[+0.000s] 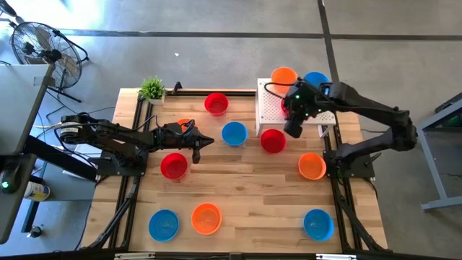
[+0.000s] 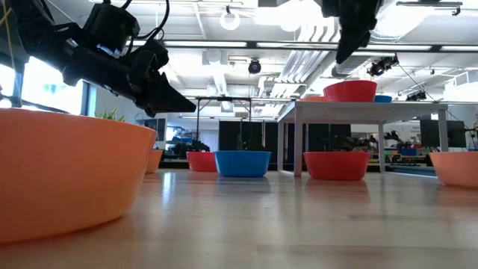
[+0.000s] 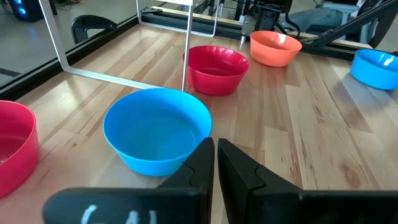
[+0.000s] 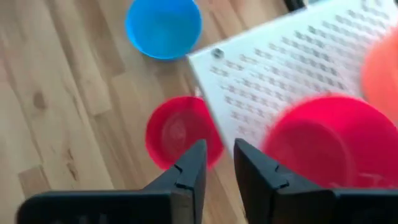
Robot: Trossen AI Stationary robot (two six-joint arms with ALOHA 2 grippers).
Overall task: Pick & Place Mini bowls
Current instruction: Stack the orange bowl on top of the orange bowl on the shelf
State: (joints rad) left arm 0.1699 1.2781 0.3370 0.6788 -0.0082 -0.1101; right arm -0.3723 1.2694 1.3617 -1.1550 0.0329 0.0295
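The right hand [image 1: 294,128], fingers nearly together and empty, hangs over the white perforated stand [image 1: 268,108], where a red bowl [image 4: 329,140] sits beside orange [image 1: 284,76] and blue [image 1: 316,79] ones. The left hand [image 1: 207,140], closed and empty, points at a blue bowl [image 1: 234,133] on the surface [image 1: 253,188]; another red bowl [image 1: 273,140] stands just beside the stand.

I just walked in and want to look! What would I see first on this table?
Bright mini bowls in red, orange and blue dot the wooden table. A white stand at the far edge holds three more, one of each colour, with the right gripper above its front edge. The left gripper hangs empty near a blue bowl.
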